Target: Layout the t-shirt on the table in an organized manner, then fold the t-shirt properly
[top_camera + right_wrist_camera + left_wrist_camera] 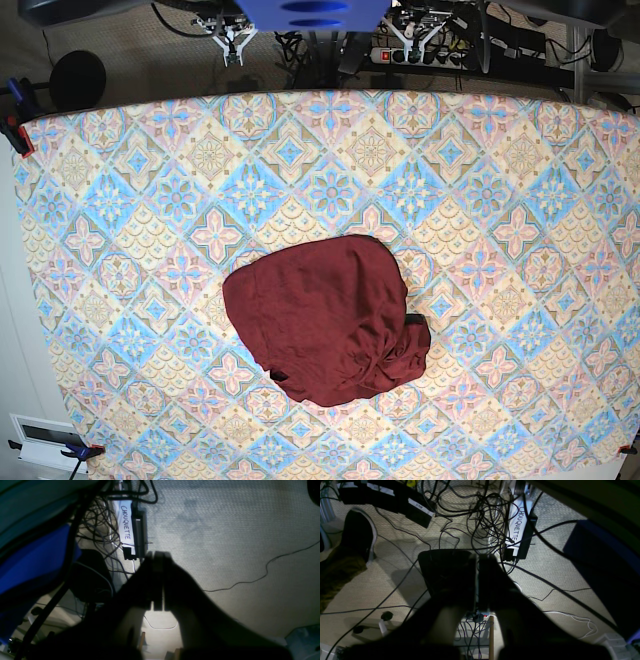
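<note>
The dark maroon t-shirt (325,320) lies crumpled in a rounded heap near the middle of the table (520,180), with a bunched part at its lower right. Both arms hang beyond the table's far edge, well away from the shirt. My left gripper (477,558) is shut with nothing between its fingers and points down at the floor; it shows small in the base view (413,34). The right gripper (159,554) is also shut and holds nothing, showing in the base view (232,38) at the top left of centre.
Under the arms, the carpet carries a tangle of black cables (482,517), a box labelled CHOUQUETTE (518,530) and a power strip (420,55). Clamps (14,125) pin the patterned cloth at the table corners. A blue mount (315,12) stands between the arms.
</note>
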Robot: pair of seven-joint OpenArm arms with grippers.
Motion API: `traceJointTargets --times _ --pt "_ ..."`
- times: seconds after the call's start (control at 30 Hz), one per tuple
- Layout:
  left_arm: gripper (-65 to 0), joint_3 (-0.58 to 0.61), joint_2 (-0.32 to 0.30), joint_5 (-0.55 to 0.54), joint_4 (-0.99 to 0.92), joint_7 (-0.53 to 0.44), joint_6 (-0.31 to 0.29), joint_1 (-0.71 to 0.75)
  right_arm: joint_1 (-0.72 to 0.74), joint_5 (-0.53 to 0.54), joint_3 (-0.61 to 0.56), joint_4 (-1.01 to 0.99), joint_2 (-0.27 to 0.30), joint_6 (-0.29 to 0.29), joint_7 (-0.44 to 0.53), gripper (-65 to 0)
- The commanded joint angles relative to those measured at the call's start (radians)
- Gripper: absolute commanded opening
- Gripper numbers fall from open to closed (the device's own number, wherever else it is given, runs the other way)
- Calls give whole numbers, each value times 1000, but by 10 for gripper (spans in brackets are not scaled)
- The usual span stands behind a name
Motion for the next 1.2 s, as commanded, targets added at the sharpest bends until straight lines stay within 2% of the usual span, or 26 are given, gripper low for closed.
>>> traceJointTargets --times 0.0,0.3,0.53,0.87,1.03,1.17 --pt "-648 0 -1 -3 1 1 6 8 -5 4 -2 3 5 0 5 -650" --pt "-648 -2 -1 -3 4 -1 6 8 -5 4 -2 3 5 0 5 -650" --pt "-648 -2 -1 -3 143 2 6 74 -5 4 -4 3 6 0 1 -650" --pt "-648 0 -9 -3 147 2 6 108 -22 4 -4 38 83 0 4 -650" --pt "-648 -2 -31 -3 236 2 6 187 -194 4 -4 256 98 0 1 -650" --pt "-648 1 -57 -3 400 8 6 293 -286 6 -4 386 155 0 1 -650"
